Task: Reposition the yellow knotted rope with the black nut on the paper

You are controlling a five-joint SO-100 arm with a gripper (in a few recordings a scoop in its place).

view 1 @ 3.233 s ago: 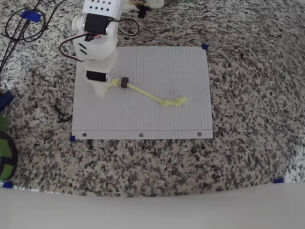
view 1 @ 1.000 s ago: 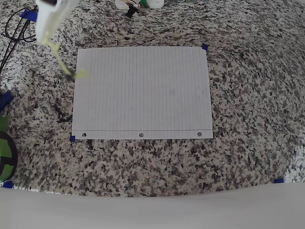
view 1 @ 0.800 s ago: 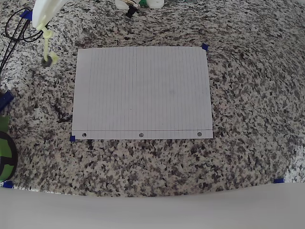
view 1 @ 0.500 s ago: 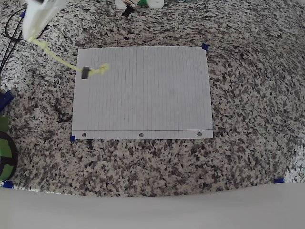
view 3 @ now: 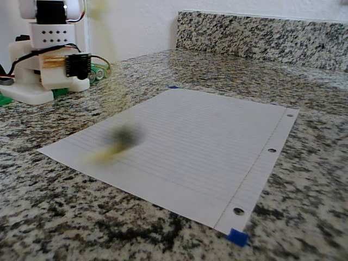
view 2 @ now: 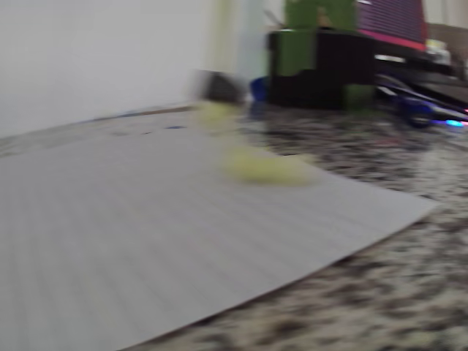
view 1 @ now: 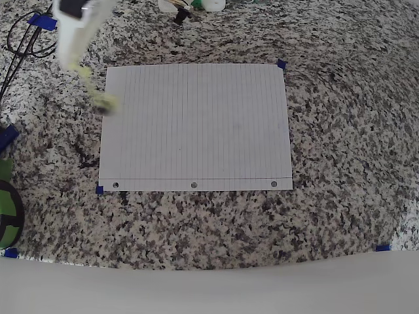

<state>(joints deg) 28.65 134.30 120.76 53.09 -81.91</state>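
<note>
Rope [view 1: 91,91] dangling from closed gripper [view 1: 73,60] overhead; nut [view 3: 125,135] a fixed-view blur.

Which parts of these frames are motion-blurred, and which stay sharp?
Overhead view: the gripper and the yellow knotted rope are smeared, while the paper and its ruled lines are crisp. Wrist view: everything is soft, with the rope a pale smudge. Fixed view: the black nut is a dark blur over the sharp sheet.
</note>
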